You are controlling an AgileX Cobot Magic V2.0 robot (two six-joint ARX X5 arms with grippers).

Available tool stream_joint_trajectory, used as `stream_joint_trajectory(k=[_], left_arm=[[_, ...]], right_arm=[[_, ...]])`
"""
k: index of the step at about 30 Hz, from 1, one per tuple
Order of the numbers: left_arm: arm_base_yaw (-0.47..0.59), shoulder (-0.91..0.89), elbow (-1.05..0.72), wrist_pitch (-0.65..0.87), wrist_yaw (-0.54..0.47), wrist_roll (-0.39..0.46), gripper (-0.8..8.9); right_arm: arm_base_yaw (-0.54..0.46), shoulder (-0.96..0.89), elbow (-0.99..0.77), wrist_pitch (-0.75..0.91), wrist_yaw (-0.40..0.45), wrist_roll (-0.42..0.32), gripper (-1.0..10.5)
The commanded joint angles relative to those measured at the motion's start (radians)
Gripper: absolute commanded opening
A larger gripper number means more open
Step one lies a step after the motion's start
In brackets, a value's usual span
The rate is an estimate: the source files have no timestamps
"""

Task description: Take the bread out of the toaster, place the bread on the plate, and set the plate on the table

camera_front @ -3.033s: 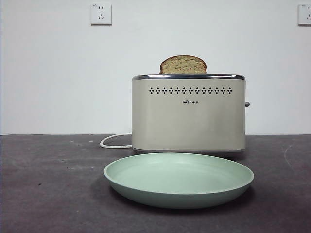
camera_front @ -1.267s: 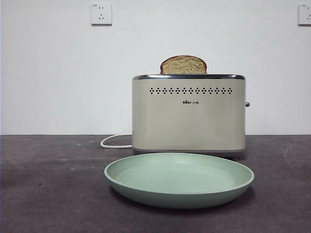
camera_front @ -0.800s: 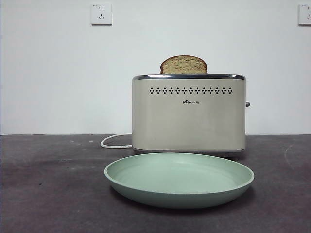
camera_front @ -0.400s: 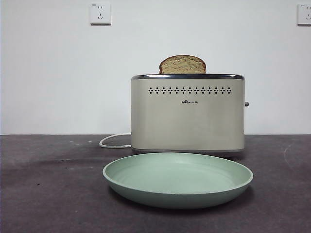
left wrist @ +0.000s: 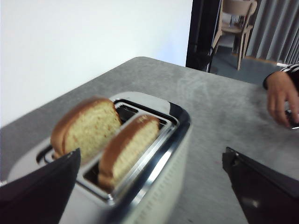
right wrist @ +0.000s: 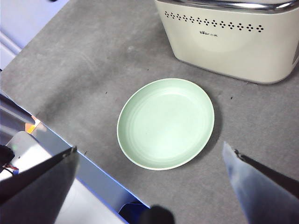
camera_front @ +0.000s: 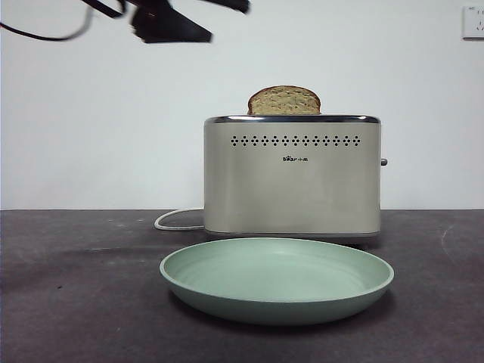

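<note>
Two thick wholegrain slices sit in the boxy cream toaster (left wrist: 140, 172); the bread (left wrist: 86, 130) looks light and crumbly, so grab its crust top. Left gripper (left wrist: 149, 182) hovers above the toaster, jaws wide open; right gripper (right wrist: 149, 182) open too.

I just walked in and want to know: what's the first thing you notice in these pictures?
The bread pokes up out of the cream toaster in the middle of the table; the left wrist view shows a second slice in the slot beside it. The mint-green plate lies empty in front of the toaster. The left gripper, jaws open, hangs dark above the toaster, near the slices.
</note>
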Motion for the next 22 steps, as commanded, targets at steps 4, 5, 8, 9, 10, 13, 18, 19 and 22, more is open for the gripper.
stream_joint_trajectory(k=[4, 5, 8, 9, 10, 13, 18, 19, 22], left_arm=[[-0.021, 0.157, 0.116, 0.005, -0.042, 0.092, 5.93], [-0.024, 0.181, 0.132, 0.008, -0.048, 0.107, 5.92], [-0.03, 0.24, 0.162, 0.008, -0.065, 0.126, 5.92], [-0.03, 0.254, 0.169, 0.007, -0.064, 0.126, 5.92], [-0.031, 0.267, 0.171, 0.009, -0.064, 0.126, 5.92], [-0.04, 0.291, 0.171, 0.013, -0.066, 0.139, 5.82], [-0.057, 0.303, 0.171, 0.013, -0.066, 0.163, 3.58], [-0.061, 0.303, 0.171, 0.013, -0.066, 0.163, 2.9], [-0.065, 0.303, 0.171, 0.002, -0.064, 0.164, 0.57]], right_arm=[[0.001, 0.001, 0.001, 0.006, -0.002, -0.001, 6.3], [0.001, 0.001, 0.001, 0.006, -0.002, -0.001, 6.3], [0.001, 0.001, 0.001, 0.006, -0.002, 0.0, 6.3], [0.001, 0.001, 0.001, 0.006, -0.002, 0.0, 6.3], [0.001, 0.001, 0.001, 0.006, -0.001, 0.0, 6.3], [0.001, 0.005, 0.001, 0.006, -0.001, -0.001, 6.3], [0.001, 0.013, 0.001, 0.006, 0.0, 0.0, 6.3], [0.001, 0.016, 0.001, 0.006, -0.001, -0.001, 6.3], [0.001, 0.018, 0.001, 0.006, -0.001, 0.0, 6.3]])
